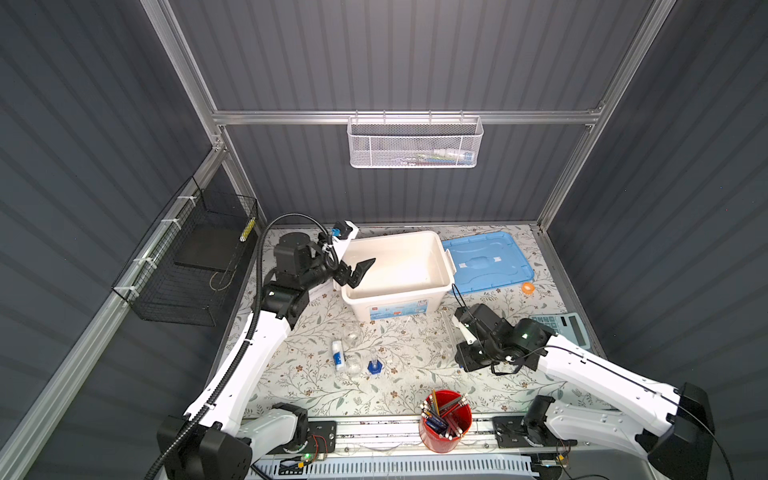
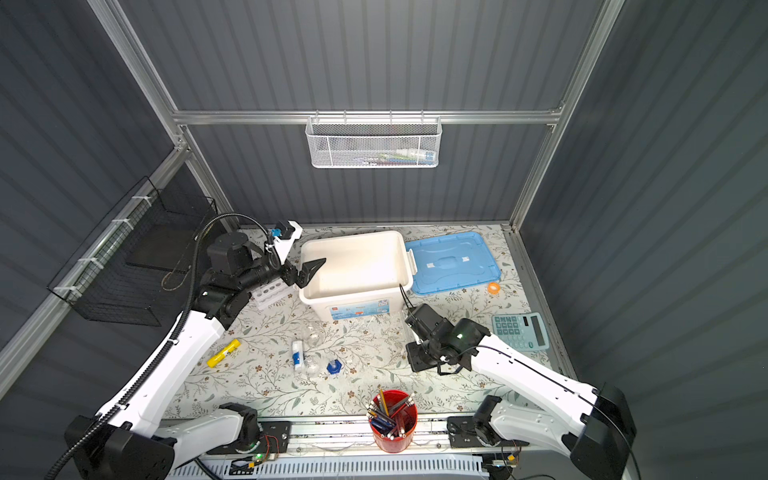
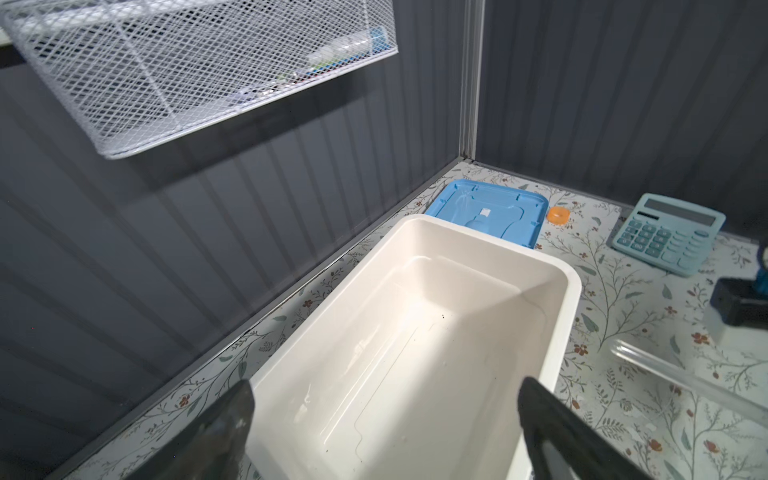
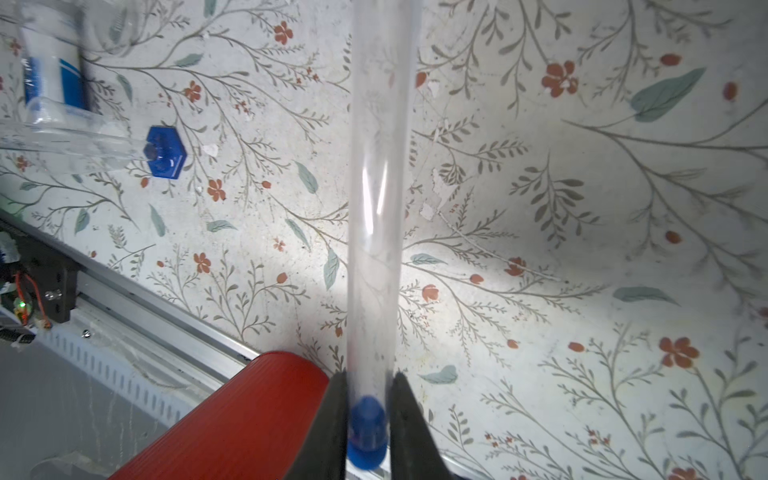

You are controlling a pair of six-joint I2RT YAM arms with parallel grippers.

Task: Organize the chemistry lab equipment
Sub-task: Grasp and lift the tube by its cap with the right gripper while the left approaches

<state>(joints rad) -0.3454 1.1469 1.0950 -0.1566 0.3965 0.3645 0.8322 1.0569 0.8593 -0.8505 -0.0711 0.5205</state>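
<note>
The blue-capped test tube is clamped at its capped end between the fingers of the right gripper, which is closed narrowly on it. Its clear shaft runs out ahead of the gripper over the floral counter, in front of the white storage bin and off its right front corner. Whether the tube is lifted clear of the counter I cannot tell. The bin stands open and looks empty, with its blue lid lying flat just to its right. By my reading nothing has been put away yet, and this tube would be the first piece in. Left to sort, in front of the bin, are a round-bellied flask and a second flask, both faint against the pattern. Near them the measuring cylinder stands on its blue hexagonal foot, and a white-and-blue glue stick lies among them. A white test tube rack sits just left of the bin, partly under the left arm. The left gripper hangs over the bin's left end with its jaws spread wide, holding nothing.
</note>
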